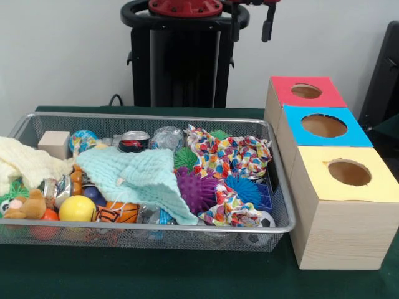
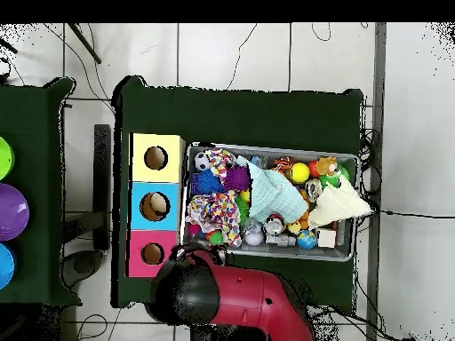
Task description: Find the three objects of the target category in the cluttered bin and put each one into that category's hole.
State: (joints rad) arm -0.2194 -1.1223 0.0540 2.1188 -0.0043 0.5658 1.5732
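The wire mesh bin (image 1: 187,228) stands on the green table, full of clutter; it also shows in the overhead view (image 2: 348,206). One clear creased bottle (image 1: 167,137) lies at the bin's far side, next to a can; it also shows in the overhead view (image 2: 254,236). A second clear bottle with a blue label (image 1: 156,217) lies against the near wall, partly under the mint cloth. I see no third bottle. The blue-topped box's hole (image 1: 323,126) is the middle one of three, also seen from overhead (image 2: 155,206). My gripper (image 1: 252,25) hangs open and empty high up by the pedestal, far from the bin.
A red-topped box (image 1: 307,91) and a yellow-topped box (image 1: 349,173) flank the blue one. The bin also holds a mint cloth (image 1: 134,175), a patterned cloth (image 1: 227,152), spiky balls (image 1: 194,190), a can (image 1: 134,141), a wooden block (image 1: 55,143), a cream cloth (image 1: 25,163) and small balls.
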